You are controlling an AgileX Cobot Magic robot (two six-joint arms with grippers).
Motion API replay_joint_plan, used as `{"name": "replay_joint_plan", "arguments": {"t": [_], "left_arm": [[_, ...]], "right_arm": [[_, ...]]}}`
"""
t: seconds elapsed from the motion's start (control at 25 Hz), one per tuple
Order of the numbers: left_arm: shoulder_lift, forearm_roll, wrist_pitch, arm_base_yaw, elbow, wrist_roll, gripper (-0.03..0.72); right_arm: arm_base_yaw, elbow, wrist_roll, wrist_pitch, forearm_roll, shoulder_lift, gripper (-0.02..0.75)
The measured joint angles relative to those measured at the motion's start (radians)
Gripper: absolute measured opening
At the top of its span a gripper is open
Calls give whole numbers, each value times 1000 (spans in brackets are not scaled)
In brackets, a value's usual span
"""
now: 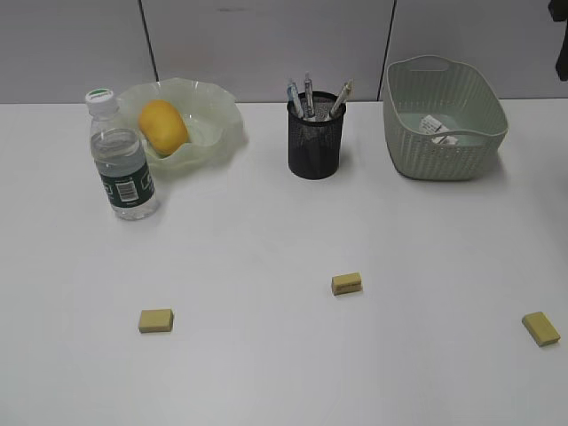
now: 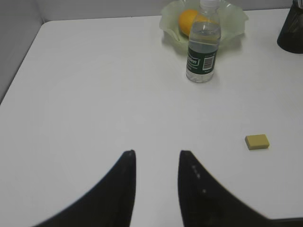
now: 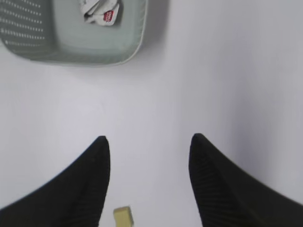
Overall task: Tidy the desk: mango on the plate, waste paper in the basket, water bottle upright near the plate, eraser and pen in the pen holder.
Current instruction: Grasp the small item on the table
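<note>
Far background: pale grey wall panels (image 1: 266, 44) ran from left to right, divided by two dark vertical seams (image 1: 148, 40). An unidentifiable dark object (image 1: 562, 44) intruded at the far right edge.

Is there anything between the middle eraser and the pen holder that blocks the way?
Nothing visible does. Between the middle eraser and the pen holder lies only bare desk. The pens already in it leave room.
</note>
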Motion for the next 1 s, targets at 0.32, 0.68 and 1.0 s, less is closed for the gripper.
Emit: {"name": "replay_joint_plan", "arguments": {"t": [0.32,0.68,1.0], "left_arm": [[0,1,0,0,0,0,238],[0,1,0,0,0,0,238],[0,1,0,0,0,0,239]], "right_arm": [[0,358,-8,0,12,-276,428],[0,721,-9,-11,13,-737,424],[0,928,-22,-19,13,-1100,424]]}}
